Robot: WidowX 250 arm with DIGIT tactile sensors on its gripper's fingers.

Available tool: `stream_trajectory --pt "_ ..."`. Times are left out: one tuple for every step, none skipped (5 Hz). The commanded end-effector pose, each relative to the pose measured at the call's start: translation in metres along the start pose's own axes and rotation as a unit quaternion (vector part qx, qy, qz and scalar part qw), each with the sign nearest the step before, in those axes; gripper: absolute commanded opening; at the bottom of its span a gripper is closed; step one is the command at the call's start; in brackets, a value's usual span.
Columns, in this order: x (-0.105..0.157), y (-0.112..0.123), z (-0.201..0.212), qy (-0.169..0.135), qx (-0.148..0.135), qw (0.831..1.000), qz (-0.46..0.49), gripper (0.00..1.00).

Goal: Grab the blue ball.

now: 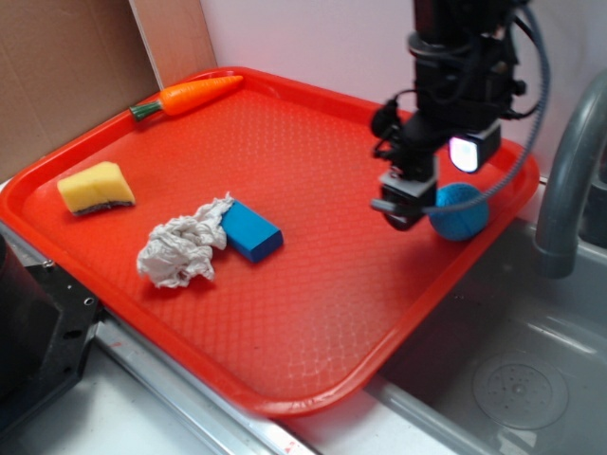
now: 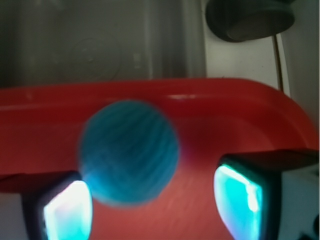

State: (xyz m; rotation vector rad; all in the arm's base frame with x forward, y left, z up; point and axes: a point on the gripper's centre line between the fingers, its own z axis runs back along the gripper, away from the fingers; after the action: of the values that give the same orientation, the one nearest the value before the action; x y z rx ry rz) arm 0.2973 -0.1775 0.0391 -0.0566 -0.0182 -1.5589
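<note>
Wrist view pretty much tells the story: the small sky-blue rubbery ball with a ridged surface [image 2: 129, 152] sits between the two glowing fingertips [image 2: 67, 210], a bit ahead of them and hugging the left one, so it's not centred in the gap. The black end effector [image 1: 403, 194] is spread open with nothing in it.

From the exterior view the ball [image 1: 462, 210] is parked in the far right corner of the red textured plastic tray [image 1: 313, 313], right against the rim, just beside and slightly behind the end effector on the sink side. My guess is the next move needs a small push forward toward that rim plus a sideways nudge to centre the ball before closing. Rim might get in the way.
</note>
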Motion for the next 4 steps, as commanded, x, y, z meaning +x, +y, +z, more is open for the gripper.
stream_trajectory --pt "0.023 -0.007 0.006 -0.024 0.009 1.0 -0.014 0.0" --pt "0.027 -0.016 0.009 -0.022 0.006 0.999 -0.024 0.0" --pt "0.031 -0.024 0.02 -0.017 0.023 0.999 -0.03 0.0" --pt "0.016 -0.033 0.039 0.012 0.021 1.0 0.019 0.0"
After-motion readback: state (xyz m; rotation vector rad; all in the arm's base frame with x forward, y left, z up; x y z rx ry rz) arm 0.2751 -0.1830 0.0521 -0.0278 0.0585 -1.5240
